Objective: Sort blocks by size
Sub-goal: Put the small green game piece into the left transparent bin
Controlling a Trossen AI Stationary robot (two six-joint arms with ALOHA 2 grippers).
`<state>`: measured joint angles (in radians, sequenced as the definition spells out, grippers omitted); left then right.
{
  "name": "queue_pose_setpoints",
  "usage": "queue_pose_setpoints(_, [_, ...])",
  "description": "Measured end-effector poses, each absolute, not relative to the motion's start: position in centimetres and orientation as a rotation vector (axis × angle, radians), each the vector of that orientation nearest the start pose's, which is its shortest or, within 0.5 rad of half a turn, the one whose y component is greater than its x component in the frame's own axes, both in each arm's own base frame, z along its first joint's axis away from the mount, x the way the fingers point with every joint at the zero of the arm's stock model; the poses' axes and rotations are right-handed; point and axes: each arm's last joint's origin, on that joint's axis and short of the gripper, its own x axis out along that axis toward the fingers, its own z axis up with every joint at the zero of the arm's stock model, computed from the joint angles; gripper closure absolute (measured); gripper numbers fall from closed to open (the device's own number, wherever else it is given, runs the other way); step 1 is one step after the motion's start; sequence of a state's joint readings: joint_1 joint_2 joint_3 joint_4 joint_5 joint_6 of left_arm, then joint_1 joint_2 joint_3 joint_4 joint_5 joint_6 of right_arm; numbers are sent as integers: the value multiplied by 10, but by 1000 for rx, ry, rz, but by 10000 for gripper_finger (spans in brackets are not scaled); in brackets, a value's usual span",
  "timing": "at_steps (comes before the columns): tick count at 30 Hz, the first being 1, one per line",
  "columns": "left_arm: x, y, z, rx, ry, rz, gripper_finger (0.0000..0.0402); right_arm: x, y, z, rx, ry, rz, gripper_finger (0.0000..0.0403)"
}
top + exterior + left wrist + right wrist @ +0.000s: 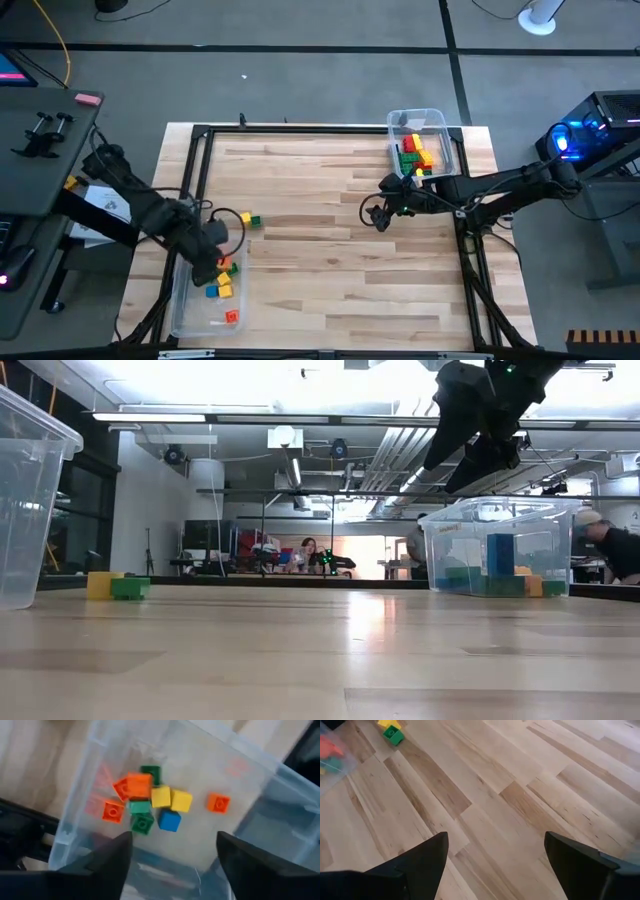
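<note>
**Left tool hanging open over the small-brick bin; right tool waiting wide above bare wood**

The left tool (212,262) is hovering over the near-left clear bin (186,318), its fingers (107,862) standing apart and holding nothing. Only the left wrist view is showing the bin's contents plainly: a cluster of short bricks (150,802) in orange, red, green, yellow and blue is lying on the bin floor, with one orange brick (218,803) sitting apart from it. From above, the arm is covering part of that cluster.

The right tool (380,212) is hanging wide open and empty over the middle of the counter (340,260). Its arm is passing just beside the far-right bin (440,122), which is holding a pile of bricks (415,155).

A yellow and a green brick (117,586) are lying touching on the counter just beside the left bin; the low view is showing them side by side, and the right wrist view is catching them at a corner.

People are sitting in the room beyond the counter.
</note>
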<state>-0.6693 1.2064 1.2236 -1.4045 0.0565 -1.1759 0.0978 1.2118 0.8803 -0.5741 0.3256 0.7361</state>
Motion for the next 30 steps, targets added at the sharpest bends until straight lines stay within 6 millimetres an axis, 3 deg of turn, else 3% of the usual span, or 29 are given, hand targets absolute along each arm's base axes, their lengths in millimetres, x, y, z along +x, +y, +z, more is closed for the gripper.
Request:
queue_pose_setpoints(5, [159,-94,333,-481,1340,208,92,237,14,253,508,752,-527,78])
queue_pose_setpoints(8, [172,-66,341,-402,1197,302,90,237,14,253,519,750,-530,78])
queue_pose_setpoints(11, [193,-32,336,-373,1178,328,92,238,14,254,526,743,-521,78])
queue_pose_setpoints(15, [230,5,304,-325,1326,254,92,239,14,254,531,736,-515,78])
queue_pose_setpoints(19, [258,25,260,-218,1583,222,93,239,15,254,541,737,-514,78])
queue_pose_setpoints(25, [278,20,191,-153,1822,184,93,239,15,254,580,728,-528,78])
queue_pose_setpoints(30, [273,8,154,-130,1856,195,93,239,15,254,580,729,-529,78])
